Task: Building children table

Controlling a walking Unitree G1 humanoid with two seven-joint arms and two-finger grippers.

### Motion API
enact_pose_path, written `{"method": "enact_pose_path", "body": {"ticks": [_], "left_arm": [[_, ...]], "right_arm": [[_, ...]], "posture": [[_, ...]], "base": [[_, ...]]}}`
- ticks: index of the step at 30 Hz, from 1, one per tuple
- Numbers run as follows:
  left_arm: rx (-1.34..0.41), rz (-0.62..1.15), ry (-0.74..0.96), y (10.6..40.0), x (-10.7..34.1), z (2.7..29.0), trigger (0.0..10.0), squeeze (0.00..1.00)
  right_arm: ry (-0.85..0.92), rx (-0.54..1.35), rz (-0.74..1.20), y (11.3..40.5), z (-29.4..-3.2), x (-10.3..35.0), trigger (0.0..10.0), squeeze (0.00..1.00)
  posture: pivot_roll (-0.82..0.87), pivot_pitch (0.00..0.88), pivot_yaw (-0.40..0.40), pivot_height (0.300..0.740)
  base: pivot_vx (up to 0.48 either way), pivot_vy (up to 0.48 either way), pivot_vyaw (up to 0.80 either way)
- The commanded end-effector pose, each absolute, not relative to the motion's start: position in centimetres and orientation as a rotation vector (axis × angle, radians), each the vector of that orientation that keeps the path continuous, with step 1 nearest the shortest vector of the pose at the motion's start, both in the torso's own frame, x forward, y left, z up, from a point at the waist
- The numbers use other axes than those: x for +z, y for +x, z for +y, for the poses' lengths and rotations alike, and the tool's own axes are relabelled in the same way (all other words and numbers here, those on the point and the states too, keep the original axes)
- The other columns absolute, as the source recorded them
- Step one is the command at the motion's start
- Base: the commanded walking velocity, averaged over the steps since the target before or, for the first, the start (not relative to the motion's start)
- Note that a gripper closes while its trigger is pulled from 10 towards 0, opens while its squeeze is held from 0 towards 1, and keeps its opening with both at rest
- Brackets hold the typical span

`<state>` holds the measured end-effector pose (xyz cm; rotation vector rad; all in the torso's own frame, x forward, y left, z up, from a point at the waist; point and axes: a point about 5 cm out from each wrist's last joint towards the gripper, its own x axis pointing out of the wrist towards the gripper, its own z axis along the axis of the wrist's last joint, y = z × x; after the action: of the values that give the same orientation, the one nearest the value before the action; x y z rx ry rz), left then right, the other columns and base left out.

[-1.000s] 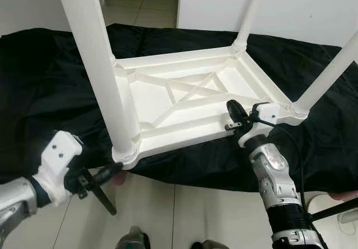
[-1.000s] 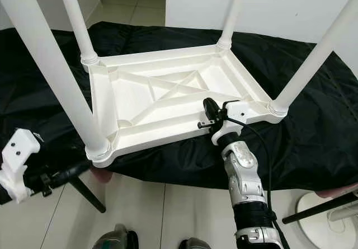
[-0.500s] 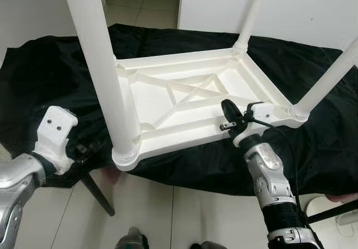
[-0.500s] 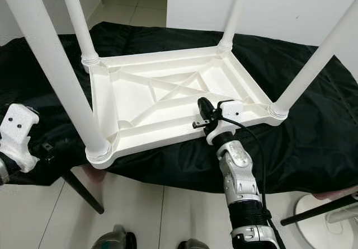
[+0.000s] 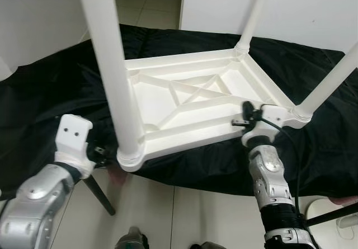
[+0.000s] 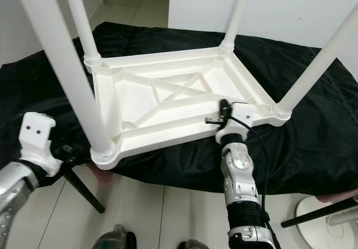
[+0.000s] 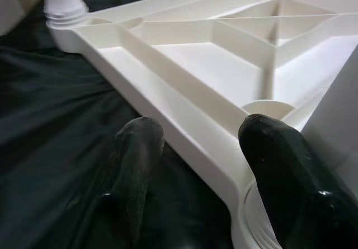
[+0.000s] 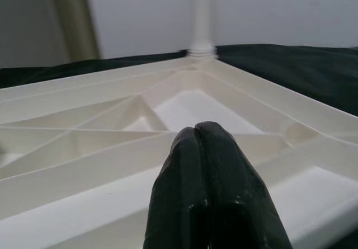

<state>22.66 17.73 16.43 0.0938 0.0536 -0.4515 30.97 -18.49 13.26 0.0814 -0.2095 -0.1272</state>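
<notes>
White children's table (image 5: pixel 190 100) lies upside down on a black cloth (image 5: pixel 50 98), its legs pointing up.
The left gripper (image 7: pixel 196 165) is spread wide, fingers straddling the table's rim by the near corner leg (image 5: pixel 112 64); the right gripper (image 8: pixel 208 187) is pressed closed, empty, over the table's near edge.

The upturned children's table (image 5: pixel 184 100) is smooth white plastic with a soft satin sheen, its ribbed underside moulded and its round legs (image 5: pixel 109 64) equally smooth. Under it lies a black cloth (image 5: pixel 50 98), thin, creased and faintly shiny like nylon. The floor (image 5: pixel 168 215) is glossy pale tile. The arms (image 6: pixel 239 182) are brushed silver metal with matt white plastic wrist housings (image 5: pixel 75 137); the fingers (image 7: pixel 134 165) look like glossy black rubber.
</notes>
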Motion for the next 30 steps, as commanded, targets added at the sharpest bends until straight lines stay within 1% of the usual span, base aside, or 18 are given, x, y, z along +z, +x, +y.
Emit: {"method": "enact_pose_path", "body": {"ticks": [1, 4, 6, 7, 10, 11, 13, 14, 17, 21, 22, 27, 30], "left_arm": [[-0.519, 0.047, 0.078, 22.5, 16.3, 16.0, 10.0, 0.0], [-0.528, 0.042, 0.07, 22.5, 16.2, 15.5, 10.0, 0.0], [-0.552, 0.026, 0.029, 22.8, 16.1, 13.9, 10.0, 0.0], [-0.552, 0.026, 0.029, 22.8, 16.1, 13.9, 10.0, 0.0], [-0.586, 0.006, -0.014, 23.3, 16.2, 12.0, 10.0, 0.0], [-0.586, 0.006, -0.014, 23.3, 16.2, 12.0, 10.0, 0.0], [-0.626, -0.007, -0.046, 23.6, 16.2, 10.5, 10.0, 0.0], [-0.654, -0.011, -0.056, 23.6, 16.2, 9.7, 10.0, 0.0], [-0.672, -0.013, -0.062, 23.6, 16.2, 9.2, 10.0, 0.0], [-0.782, -0.029, -0.08, 23.7, 15.8, 6.9, 10.0, 0.0], [-0.782, -0.029, -0.08, 23.7, 15.8, 6.9, 10.0, 0.0], [-0.864, -0.044, -0.119, 24.3, 15.6, 4.9, 10.0, 0.0], [-0.88, -0.05, -0.122, 24.6, 15.4, 4.4, 10.0, 0.0]], "right_arm": [[0.059, -0.202, -0.177, 30.8, -19.1, 12.6, 10.0, 0.0], [0.042, -0.226, -0.167, 30.8, -19.2, 12.4, 10.0, 0.0], [0.045, -0.269, -0.136, 30.8, -19.3, 11.9, 10.0, 0.0], [0.045, -0.269, -0.136, 30.8, -19.3, 11.9, 10.0, 0.0], [0.049, -0.359, -0.081, 30.9, -19.7, 11.1, 10.0, 0.0], [0.049, -0.359, -0.081, 30.9, -19.7, 11.1, 10.0, 0.0], [0.012, -0.449, -0.047, 30.8, -20.4, 10.6, 10.0, 0.0], [0.003, -0.475, -0.046, 30.8, -20.6, 10.6, 10.0, 0.0], [-0.002, -0.493, -0.047, 30.8, -20.7, 10.6, 10.0, 0.0], [0.011, -0.586, -0.091, 30.9, -21.8, 11.2, 10.0, 0.0], [0.011, -0.586, -0.091, 30.9, -21.8, 11.2, 10.0, 0.0], [0.044, -0.666, -0.051, 31.2, -23.3, 10.8, 10.0, 0.0], [0.049, -0.689, -0.042, 31.3, -23.6, 10.7, 10.0, 0.0]], "posture": [[0.12, 0.037, -0.047, 0.74], [0.12, 0.037, -0.047, 0.74], [0.11, 0.033, -0.047, 0.74], [0.11, 0.033, -0.047, 0.74], [0.1, 0.031, -0.047, 0.74], [0.1, 0.031, -0.047, 0.74], [0.1, 0.03, -0.049, 0.74], [0.09, 0.03, -0.049, 0.74], [0.09, 0.03, -0.049, 0.74], [0.07, 0.031, -0.047, 0.74], [0.07, 0.031, -0.047, 0.74], [0.06, 0.049, -0.046, 0.74], [0.06, 0.052, -0.049, 0.74]], "base": [[0.0, 0.0, 0.0], [0.0, 0.0, 0.0], [0.0, 0.0, 0.0], [0.0, 0.0, 0.0], [0.0, 0.0, 0.0], [0.0, 0.0, 0.0], [0.0, 0.0, 0.0], [0.0, 0.0, 0.0], [0.0, 0.0, 0.0], [0.0, 0.0, 0.0], [0.0, 0.0, 0.0], [0.0, 0.0, 0.0], [0.0, 0.0, 0.0]]}}
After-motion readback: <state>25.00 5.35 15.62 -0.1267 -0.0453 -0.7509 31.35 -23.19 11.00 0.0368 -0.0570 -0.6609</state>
